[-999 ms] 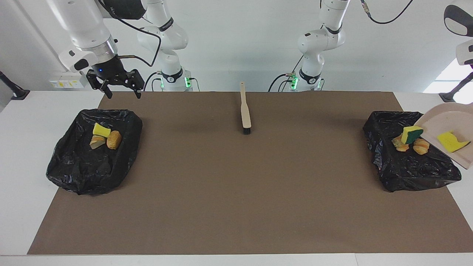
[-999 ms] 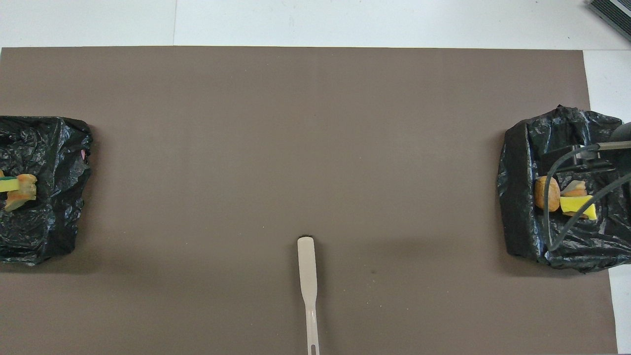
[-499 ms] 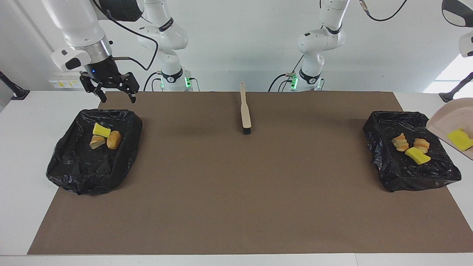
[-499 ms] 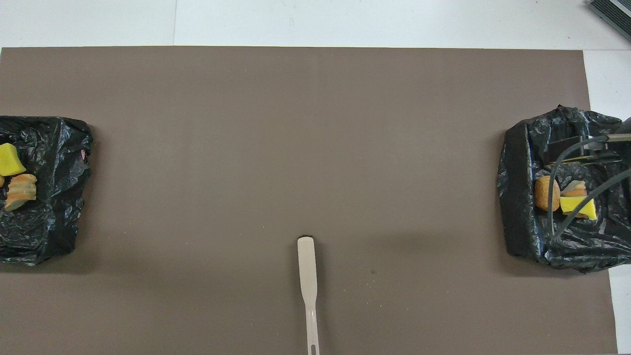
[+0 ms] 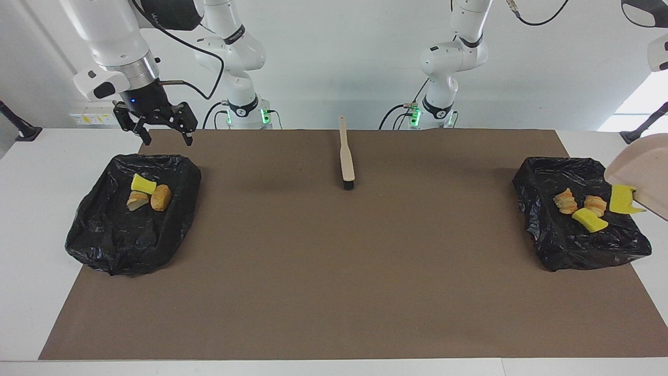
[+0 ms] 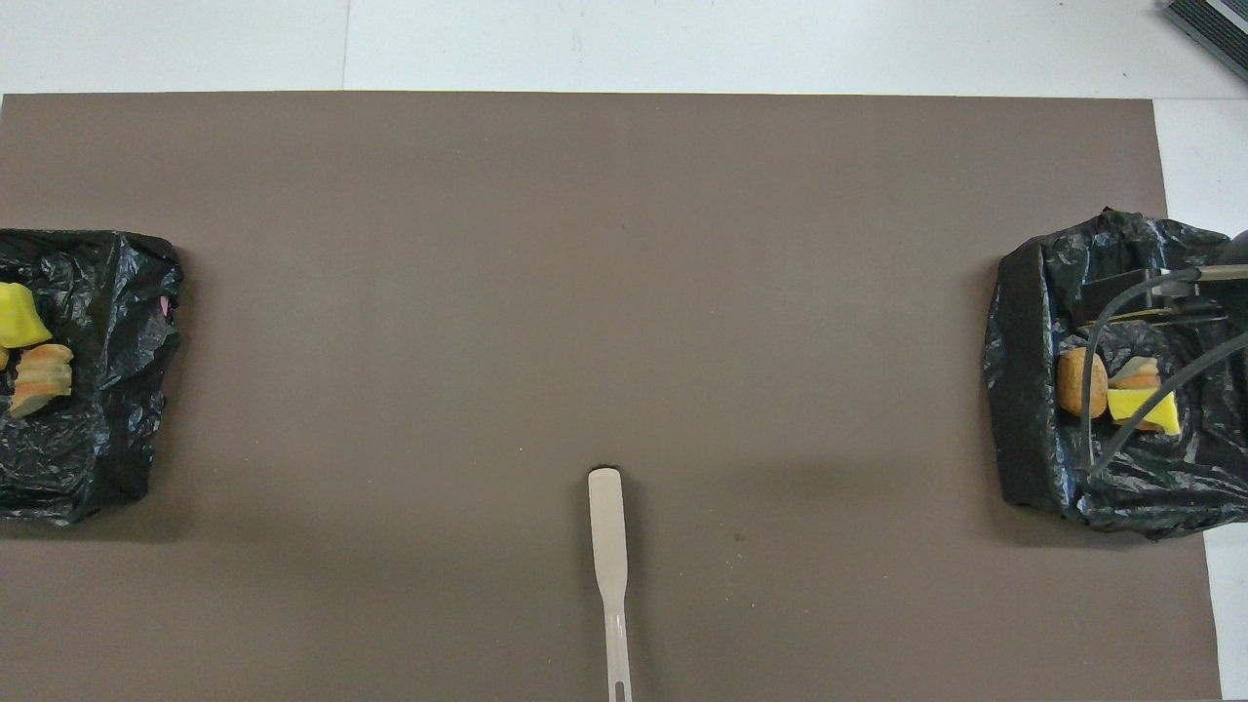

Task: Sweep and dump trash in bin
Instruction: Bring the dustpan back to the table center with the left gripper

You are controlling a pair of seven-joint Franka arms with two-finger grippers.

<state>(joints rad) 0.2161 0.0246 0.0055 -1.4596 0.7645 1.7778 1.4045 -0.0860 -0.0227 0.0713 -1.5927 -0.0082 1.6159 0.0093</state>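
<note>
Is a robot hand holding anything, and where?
The right gripper is open and empty. The dustpan hangs tilted over a bin, its held part out of view.

Brown mat (image 5: 334,271) spread flat over most of the white bench (image 5: 31,219), with bare bench margins at 3 and 12 o'clock overhead. White socket strip (image 5: 86,119) against the wall, 10 o'clock in the facing view. Dark slatted grille (image 6: 1209,24) at the overhead 1 o'clock corner.

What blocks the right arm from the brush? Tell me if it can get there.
Probably it can. The right gripper hangs open and empty near the bin at its end; the brush lies alone on the mat midway between the arms, with nothing standing between them.
</note>
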